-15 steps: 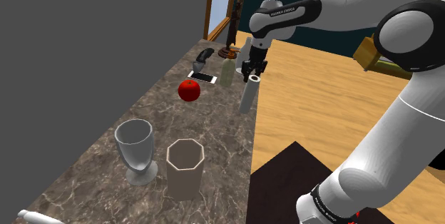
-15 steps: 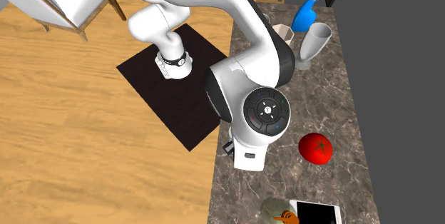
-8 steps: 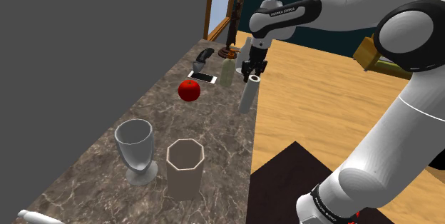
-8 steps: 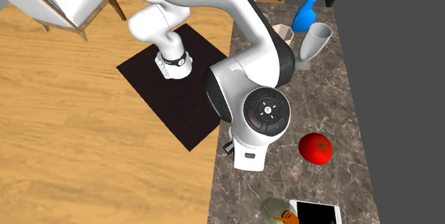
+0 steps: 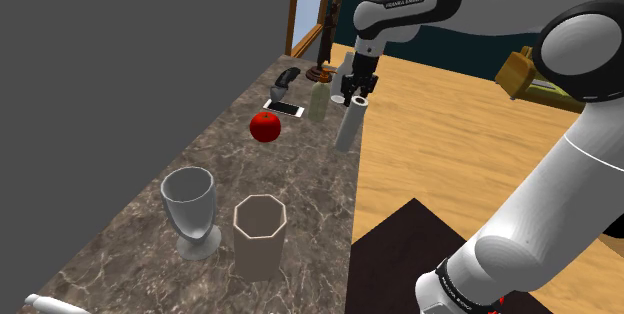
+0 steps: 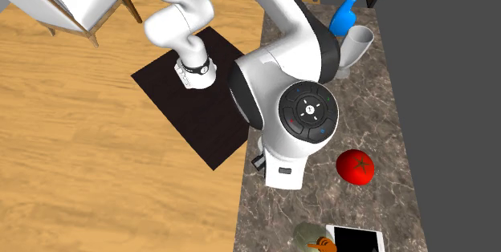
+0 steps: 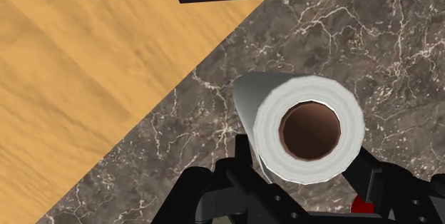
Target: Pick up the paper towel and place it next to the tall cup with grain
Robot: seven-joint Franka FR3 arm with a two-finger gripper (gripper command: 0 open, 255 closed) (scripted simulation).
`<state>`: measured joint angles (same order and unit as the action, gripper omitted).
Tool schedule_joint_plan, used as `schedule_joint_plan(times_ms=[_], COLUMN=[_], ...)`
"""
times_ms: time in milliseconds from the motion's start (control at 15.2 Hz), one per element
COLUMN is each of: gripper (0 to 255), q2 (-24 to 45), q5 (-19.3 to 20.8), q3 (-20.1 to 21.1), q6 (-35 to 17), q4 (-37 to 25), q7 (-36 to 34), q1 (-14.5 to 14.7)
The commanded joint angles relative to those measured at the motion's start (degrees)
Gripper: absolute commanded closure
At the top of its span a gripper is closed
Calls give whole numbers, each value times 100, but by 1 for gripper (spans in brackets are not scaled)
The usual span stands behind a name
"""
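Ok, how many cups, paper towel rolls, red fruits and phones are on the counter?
cups: 2, the glass goblet and the eight-sided cup
paper towel roll: 1
red fruit: 1
phone: 1
Total: 5

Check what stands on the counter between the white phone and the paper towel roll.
A pale greenish bottle stands between the phone and the paper towel roll, a little farther back; the shoulder view shows it.
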<state>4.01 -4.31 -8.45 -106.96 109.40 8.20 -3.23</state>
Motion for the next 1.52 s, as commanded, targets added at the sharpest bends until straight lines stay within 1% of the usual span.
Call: schedule_joint_plan(times_ms=[0,726,1452], gripper=[255,255,255], q2=[-24,-128,-75], q5=[8,37,33], q3=[-9,-13,-21], q6=[149,972,1833], q4=[-124,-846,-1760], q7=[4,-53,-93], q1=[-9,-12,-22])
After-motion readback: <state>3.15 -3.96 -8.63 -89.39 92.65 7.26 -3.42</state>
